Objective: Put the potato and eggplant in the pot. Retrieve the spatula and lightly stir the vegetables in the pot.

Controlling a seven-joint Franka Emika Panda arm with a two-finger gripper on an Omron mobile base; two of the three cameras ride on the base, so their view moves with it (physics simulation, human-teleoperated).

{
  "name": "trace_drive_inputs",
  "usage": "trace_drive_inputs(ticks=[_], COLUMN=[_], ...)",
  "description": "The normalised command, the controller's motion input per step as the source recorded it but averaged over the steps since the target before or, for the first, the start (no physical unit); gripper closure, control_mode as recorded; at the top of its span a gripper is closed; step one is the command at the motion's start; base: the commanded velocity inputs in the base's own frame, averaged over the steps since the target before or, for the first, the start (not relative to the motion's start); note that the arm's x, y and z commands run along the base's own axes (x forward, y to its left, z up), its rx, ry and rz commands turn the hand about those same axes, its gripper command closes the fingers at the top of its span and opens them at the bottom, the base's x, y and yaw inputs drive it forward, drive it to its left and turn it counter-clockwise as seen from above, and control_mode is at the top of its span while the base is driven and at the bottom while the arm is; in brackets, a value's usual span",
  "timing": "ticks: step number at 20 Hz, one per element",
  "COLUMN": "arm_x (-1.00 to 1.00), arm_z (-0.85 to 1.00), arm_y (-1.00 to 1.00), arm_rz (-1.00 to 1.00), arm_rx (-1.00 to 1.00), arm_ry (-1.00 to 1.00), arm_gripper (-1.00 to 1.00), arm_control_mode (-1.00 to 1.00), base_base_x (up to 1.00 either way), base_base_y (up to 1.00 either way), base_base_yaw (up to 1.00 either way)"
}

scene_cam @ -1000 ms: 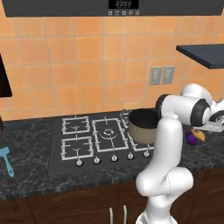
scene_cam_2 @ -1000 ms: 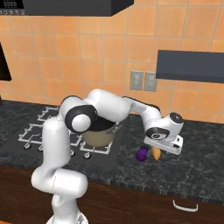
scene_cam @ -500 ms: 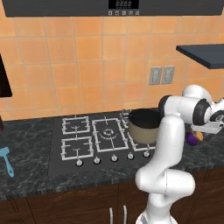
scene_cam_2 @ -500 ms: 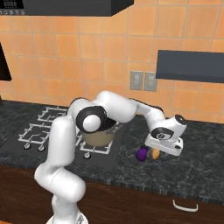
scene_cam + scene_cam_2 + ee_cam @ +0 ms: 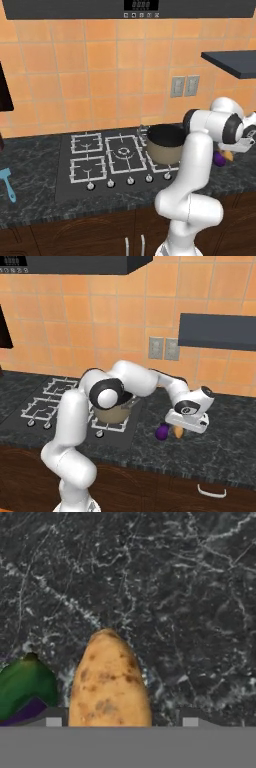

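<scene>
Potato (image 5: 109, 682), oblong, tan with brown speckles, beside purple eggplant (image 5: 22, 689)

The white arm rises from its base, bends at a dark-jointed elbow and reaches far to its right, wrist turned down so the hand points at the surface. The pincer (image 5: 179, 430) hangs low; its fingers are apart
</scene>
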Motion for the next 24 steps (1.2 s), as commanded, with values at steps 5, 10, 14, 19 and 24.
trace_drive_inputs(ticks=[5, 10, 14, 19, 24], arm_x=[0.0, -0.26, -0.23, 0.0, 0.0], arm_z=[-0.24, 0.55, 1.0, 1.0, 0.96], arm_y=[0.6, 0.16, 0.05, 0.6, 0.82], arm_rz=[0.04, 0.01, 0.0, 0.0, 0.0], arm_rx=[0.0, 0.0, -0.03, -0.09, -0.12], arm_ry=[0.0, -0.2, -0.34, -0.12, 0.0], arm_gripper=[1.0, 1.0, 1.0, 1.0, 1.0], arm_control_mode=[-1.0, -1.0, -1.0, -1.0, -1.0], base_base_x=[0.0, 0.0, 0.0, 0.0, 0.0], base_base_y=[0.0, 0.0, 0.0, 0.0, 0.0], base_base_yaw=[0.0, 0.0, 0.0, 0.0, 0.0])
